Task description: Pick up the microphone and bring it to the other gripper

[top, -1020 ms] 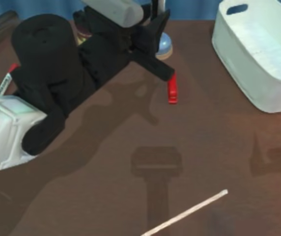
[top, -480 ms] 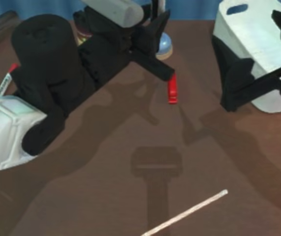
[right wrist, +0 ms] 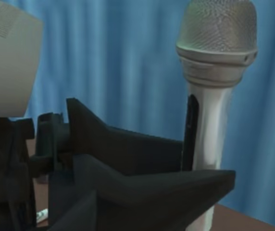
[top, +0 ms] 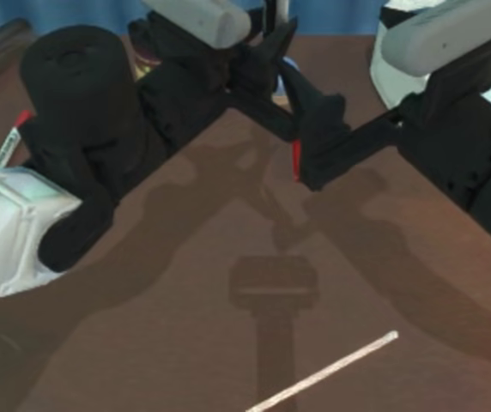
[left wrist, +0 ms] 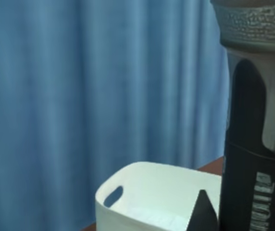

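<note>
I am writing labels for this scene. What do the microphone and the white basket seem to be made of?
The microphone, held upright in the left gripper: its head looks like fine woven metal mesh, silver-grey and matte; the neck below looks like polished metal, judging by its bright sheen; the handle seems smooth black plastic or coated metal. The white basket looks like moulded matte plastic: thin even walls and a cut-out handle slot.

Simulated tabletop, brown table point(top: 185, 343), blue curtain point(left wrist: 80, 96)

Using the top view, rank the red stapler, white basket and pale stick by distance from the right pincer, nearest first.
From the right pincer:
1. Red stapler, right beside its fingertips, mid-table.
2. White basket, back right, behind the right arm.
3. Pale stick, at the front edge.
</note>
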